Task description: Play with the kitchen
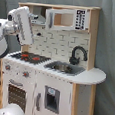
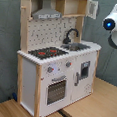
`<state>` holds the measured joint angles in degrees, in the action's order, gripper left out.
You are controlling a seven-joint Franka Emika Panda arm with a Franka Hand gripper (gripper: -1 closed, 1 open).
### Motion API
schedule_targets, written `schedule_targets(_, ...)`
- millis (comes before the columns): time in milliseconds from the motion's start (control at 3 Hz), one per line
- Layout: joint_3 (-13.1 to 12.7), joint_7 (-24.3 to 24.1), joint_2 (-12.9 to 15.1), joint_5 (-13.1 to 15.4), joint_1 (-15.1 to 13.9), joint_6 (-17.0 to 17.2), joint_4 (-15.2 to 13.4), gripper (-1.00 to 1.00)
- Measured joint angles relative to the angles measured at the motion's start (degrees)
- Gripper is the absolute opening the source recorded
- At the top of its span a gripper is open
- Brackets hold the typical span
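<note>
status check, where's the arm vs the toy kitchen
Arm raised in front of the kitchen, touching nothing. Kitchen upright, oven door shut. Nothing in the way.

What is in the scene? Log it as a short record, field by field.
scene: toy kitchen on a wood floor
worktop: black faucet behind the sink; hob with red rings
front: oven door shut, knobs above it
top: grey hood, open shelf
arm: robot arm in front of the kitchen, touching nothing
jaws: visible
</note>
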<state>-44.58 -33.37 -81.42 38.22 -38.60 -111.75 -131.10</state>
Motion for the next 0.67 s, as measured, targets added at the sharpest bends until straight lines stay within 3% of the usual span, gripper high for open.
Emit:
schedule_targets(333,1.2,1.6,0.1,0.0,-0.5,-0.9,0.0,-1.0)
schedule_targets(667,2.8,5.1,1.9,0.0,-2.1,-4.7,0.0,-1.0)
